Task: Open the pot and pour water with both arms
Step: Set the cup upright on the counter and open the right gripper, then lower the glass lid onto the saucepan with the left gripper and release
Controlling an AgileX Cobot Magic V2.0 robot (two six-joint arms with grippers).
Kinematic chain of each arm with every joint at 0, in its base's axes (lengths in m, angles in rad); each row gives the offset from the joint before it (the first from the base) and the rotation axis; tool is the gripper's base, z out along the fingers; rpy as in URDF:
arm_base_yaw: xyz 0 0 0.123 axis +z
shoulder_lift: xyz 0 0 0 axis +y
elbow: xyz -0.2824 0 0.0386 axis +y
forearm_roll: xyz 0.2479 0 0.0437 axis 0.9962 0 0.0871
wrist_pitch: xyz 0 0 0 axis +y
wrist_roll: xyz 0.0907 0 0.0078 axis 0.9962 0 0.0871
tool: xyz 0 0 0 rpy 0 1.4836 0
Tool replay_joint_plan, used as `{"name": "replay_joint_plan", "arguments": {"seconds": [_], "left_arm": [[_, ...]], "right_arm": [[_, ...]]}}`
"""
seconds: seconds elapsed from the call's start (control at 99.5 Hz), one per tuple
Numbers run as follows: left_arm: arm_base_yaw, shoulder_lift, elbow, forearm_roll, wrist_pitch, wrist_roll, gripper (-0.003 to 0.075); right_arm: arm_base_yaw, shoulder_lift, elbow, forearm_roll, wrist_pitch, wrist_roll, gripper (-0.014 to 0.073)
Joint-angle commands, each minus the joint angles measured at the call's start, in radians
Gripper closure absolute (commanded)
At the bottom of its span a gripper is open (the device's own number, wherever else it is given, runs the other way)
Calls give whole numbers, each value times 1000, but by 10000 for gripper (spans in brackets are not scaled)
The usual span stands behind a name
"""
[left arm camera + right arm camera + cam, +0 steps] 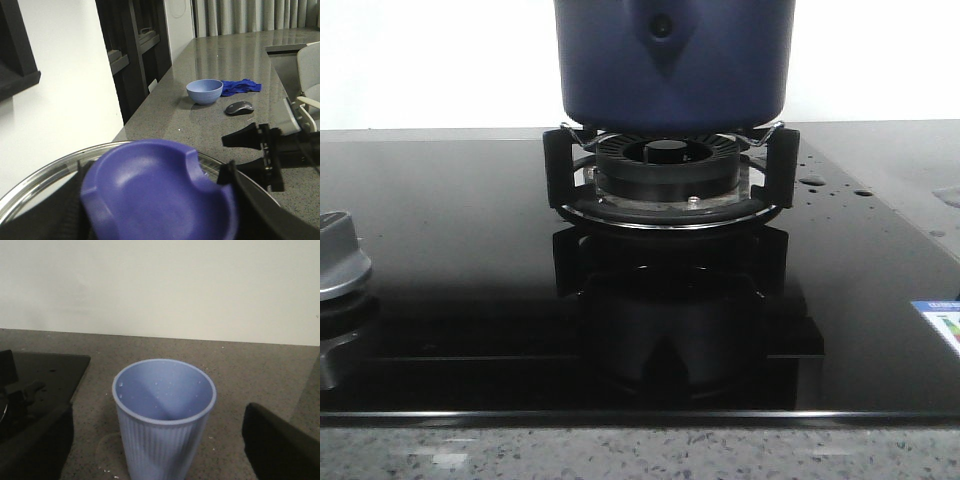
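Glossy black glass hob (470, 330), set into a speckled grey stone counter (640, 455) against a white wall, is the stage. Near the hob's front left corner sits a silver control knob (340, 255). Further back, the large dark blue cylindrical pot (670, 65) rests on the black burner grate (670, 180), held steady there so a lid can be lifted straight off.

In the left wrist view, the left gripper (160, 200) has its dark fingers (250, 200) on either side of a rounded blue knob (160, 192) above a shiny glass-and-steel lid (45, 175); contact looks likely, but I cannot tell for sure. Beyond the lid stand a pale blue bowl (204, 91), a blue cloth (242, 86) and a grey mouse (239, 107).

The right gripper (160, 450) stands wide open around a ribbed pale blue plastic cup (162, 425), beside the hob, not touching it, probably ready to grasp it.
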Motion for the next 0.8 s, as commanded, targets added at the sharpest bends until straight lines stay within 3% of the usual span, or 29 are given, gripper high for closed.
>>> {"name": "replay_joint_plan", "arguments": {"seconds": [0.0,0.171,0.261,0.332,0.533,0.794], "left_arm": [[-20,5,-33,-100,-31,-9,478],[-85,76,-33,-100,-90,39,478],[-113,115,-33,-100,-123,54,478],[-126,144,-33,-100,-142,54,478],[-126,221,-33,-123,-150,54,478],[-126,295,-33,-141,-130,55,478]], "right_arm": [[-4,-55,-59,0,42,-2,-25],[-4,-171,-113,16,126,-2,-20],[-4,-233,-151,30,188,-2,46],[-4,-277,-184,36,249,-2,163],[-4,-368,-240,43,375,-2,666],[-4,-401,-240,46,436,-2,659]]}}
